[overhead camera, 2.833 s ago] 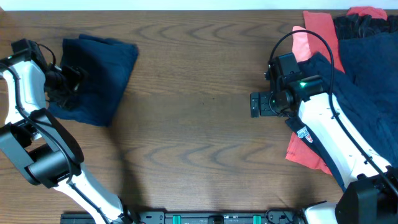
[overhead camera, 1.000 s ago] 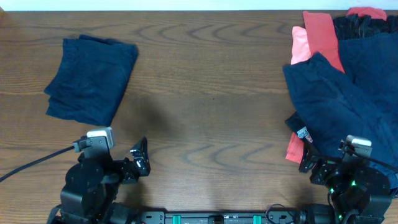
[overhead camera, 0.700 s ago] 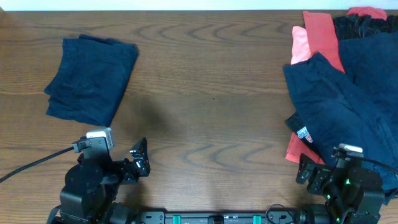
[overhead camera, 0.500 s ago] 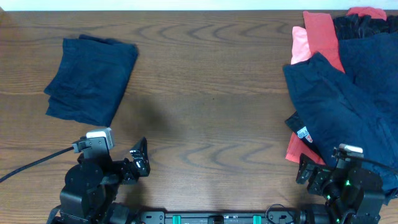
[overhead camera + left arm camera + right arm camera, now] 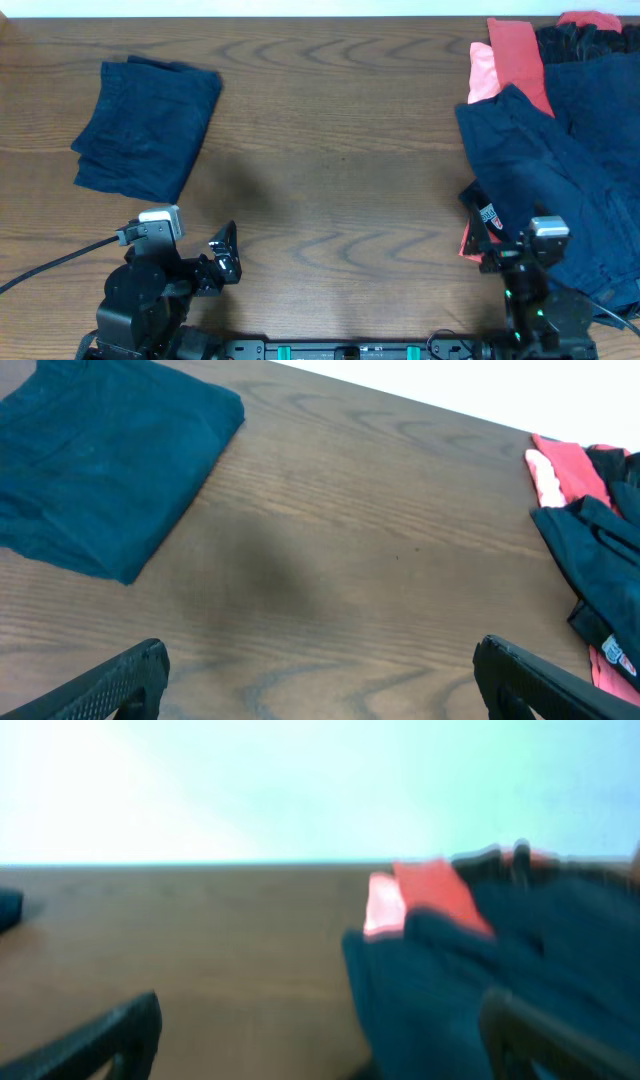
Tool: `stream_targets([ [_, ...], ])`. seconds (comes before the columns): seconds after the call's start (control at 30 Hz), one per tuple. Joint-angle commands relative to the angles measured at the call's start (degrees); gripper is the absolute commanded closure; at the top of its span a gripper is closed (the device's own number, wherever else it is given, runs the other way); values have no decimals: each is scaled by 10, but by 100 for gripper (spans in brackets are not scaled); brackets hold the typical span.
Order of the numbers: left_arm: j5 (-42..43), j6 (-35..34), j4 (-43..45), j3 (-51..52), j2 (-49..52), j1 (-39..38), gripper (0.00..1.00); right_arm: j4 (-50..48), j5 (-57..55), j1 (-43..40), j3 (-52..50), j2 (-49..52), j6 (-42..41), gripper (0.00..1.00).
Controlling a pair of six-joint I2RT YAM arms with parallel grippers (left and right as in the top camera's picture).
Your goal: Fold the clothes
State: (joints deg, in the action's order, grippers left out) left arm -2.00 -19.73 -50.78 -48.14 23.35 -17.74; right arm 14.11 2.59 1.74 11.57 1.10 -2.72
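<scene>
Folded navy garment [image 5: 148, 128] lies flat near far-left corner of worktop [image 5: 340, 150]. Unfolded heap runs from far-right corner down right edge: navy pieces [image 5: 545, 170] on top, with red piece [image 5: 518, 55], salmon-pink piece [image 5: 483, 72] and black piece [image 5: 575, 40] partly under. Left gripper [image 5: 320, 685] at front edge, left side, jaws spread wide, empty. Right gripper [image 5: 320, 1040] at front-right beside heap, jaws apart, empty; its view blurred.

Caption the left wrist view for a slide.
Open left claw above the table; folded navy garment left, unfolded clothes right.
</scene>
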Motion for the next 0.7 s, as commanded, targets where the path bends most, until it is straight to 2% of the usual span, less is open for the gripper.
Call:
stream_targets([
  [0.0, -10, -7, 0, 3, -2, -2, 2, -96, 9, 6, -72, -3, 28, 1],
  [0.07, -10, -7, 0, 3, -2, -2, 2, -156, 9, 6, -114, -4, 28, 1],
  [0.13, -10, -7, 0, 3, -2, -2, 2, -93, 7, 6, -111, -4, 28, 1],
  [0.67, -10, -7, 0, 3, -2, -2, 2, -101, 7, 6, -112, 4, 28, 1],
])
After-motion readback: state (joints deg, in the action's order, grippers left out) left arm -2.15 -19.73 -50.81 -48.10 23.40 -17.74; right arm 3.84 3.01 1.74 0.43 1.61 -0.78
